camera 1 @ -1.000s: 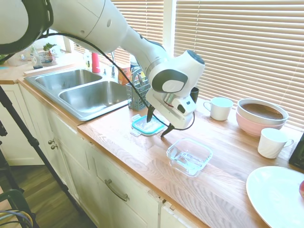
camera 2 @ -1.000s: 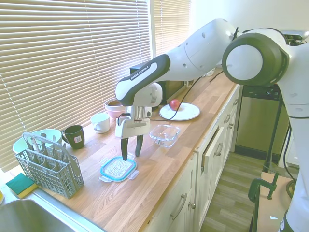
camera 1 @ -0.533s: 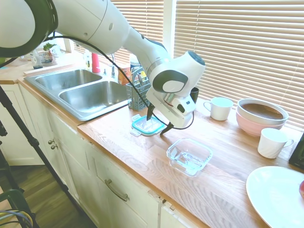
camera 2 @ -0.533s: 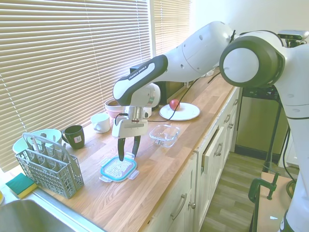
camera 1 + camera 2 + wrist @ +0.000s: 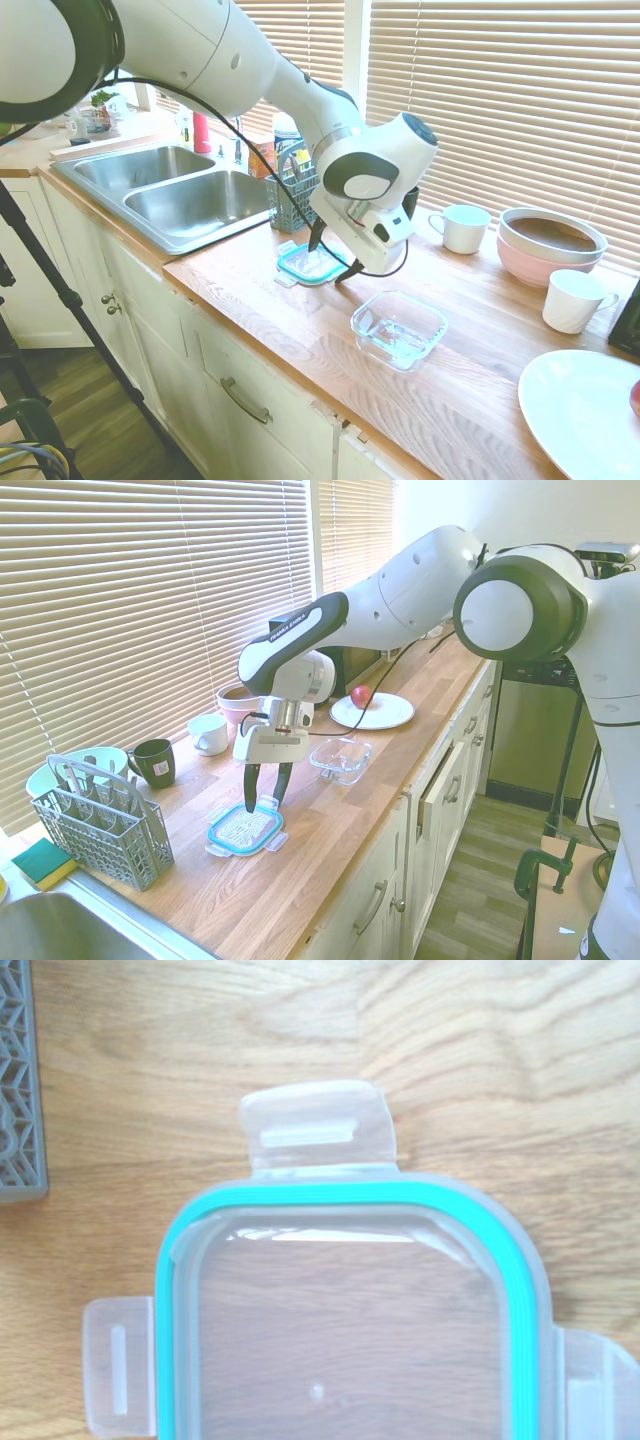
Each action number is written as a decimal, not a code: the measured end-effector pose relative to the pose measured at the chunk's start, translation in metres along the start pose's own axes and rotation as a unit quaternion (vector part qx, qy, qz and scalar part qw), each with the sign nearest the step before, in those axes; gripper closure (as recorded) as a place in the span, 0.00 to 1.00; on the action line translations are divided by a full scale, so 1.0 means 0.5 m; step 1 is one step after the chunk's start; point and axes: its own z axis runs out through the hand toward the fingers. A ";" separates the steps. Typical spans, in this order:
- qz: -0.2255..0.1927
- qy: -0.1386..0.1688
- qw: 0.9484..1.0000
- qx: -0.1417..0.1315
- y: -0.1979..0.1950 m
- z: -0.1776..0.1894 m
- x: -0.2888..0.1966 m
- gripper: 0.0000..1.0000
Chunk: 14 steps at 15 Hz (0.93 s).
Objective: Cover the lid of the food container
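The lid (image 5: 245, 829) lies flat on the wooden counter (image 5: 330, 820), with the gripper (image 5: 263, 802) directly over its edge nearest the food container (image 5: 341, 758), fingers spread. The food container sits on the counter apart from the lid, further from the sink (image 5: 180, 195). The cutlery basket (image 5: 98, 820) stands beside the lid on its sink side, a dark mug (image 5: 155, 762) behind it. Toward the window stand a white mug (image 5: 461, 227) and stacked bowls (image 5: 551, 243); a plate (image 5: 373, 711) lies beyond the container.
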 end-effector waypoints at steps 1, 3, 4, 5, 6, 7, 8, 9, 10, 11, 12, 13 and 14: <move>0.001 -0.003 1.000 0.000 0.002 0.000 0.000 0.00; 0.001 -0.004 1.000 0.000 0.003 0.000 0.000 0.00; 0.001 -0.004 1.000 0.000 0.003 0.000 0.000 0.00; 0.001 -0.004 1.000 0.000 0.003 0.000 0.000 0.00; 0.001 -0.004 1.000 0.000 0.003 0.000 0.000 0.00; 0.001 -0.004 1.000 0.000 0.002 0.000 0.000 0.00; 0.000 -0.004 1.000 0.000 0.002 0.001 -0.001 0.00; 0.000 -0.004 1.000 0.000 0.001 0.001 -0.001 0.00; -0.001 -0.005 1.000 -0.001 0.000 0.002 -0.002 0.00; -0.002 -0.005 1.000 -0.001 -0.002 0.004 -0.004 0.00; -0.003 -0.006 1.000 -0.002 -0.005 0.006 -0.006 0.00; -0.004 -0.006 1.000 -0.002 -0.006 0.007 -0.007 0.00; -0.004 -0.006 1.000 -0.002 -0.007 0.008 -0.008 0.00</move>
